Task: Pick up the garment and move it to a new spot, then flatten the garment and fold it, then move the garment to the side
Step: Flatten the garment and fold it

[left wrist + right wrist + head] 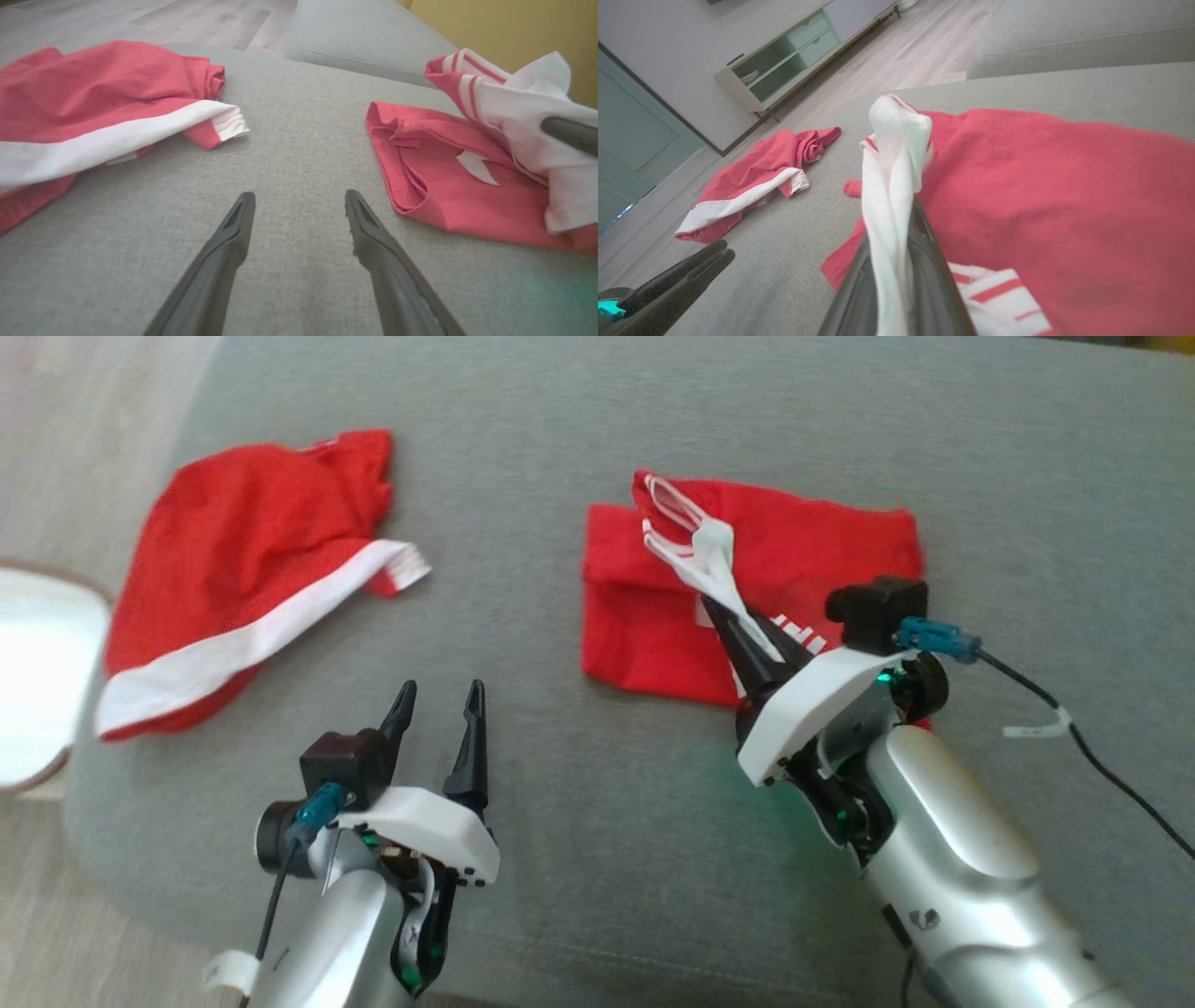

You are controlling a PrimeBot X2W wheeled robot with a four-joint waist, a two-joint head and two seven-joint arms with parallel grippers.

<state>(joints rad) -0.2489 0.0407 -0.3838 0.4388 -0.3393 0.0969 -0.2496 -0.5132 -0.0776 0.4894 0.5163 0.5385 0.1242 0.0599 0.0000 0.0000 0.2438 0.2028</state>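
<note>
Right hand (714, 611) is clamped on the white striped trim (709, 555) of the red garment (812, 560), which lies part-folded right of the sofa's (653, 411) middle, while the left hand (441, 691) hovers with fingers apart; soft, light cloth will likely sag, so corners or hems suit best.

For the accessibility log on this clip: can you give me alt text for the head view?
The right tool is shut on the white trim of a red garment lying on a grey sofa. The left tool is open over the sofa; a second red garment lies crumpled at far left.
</note>
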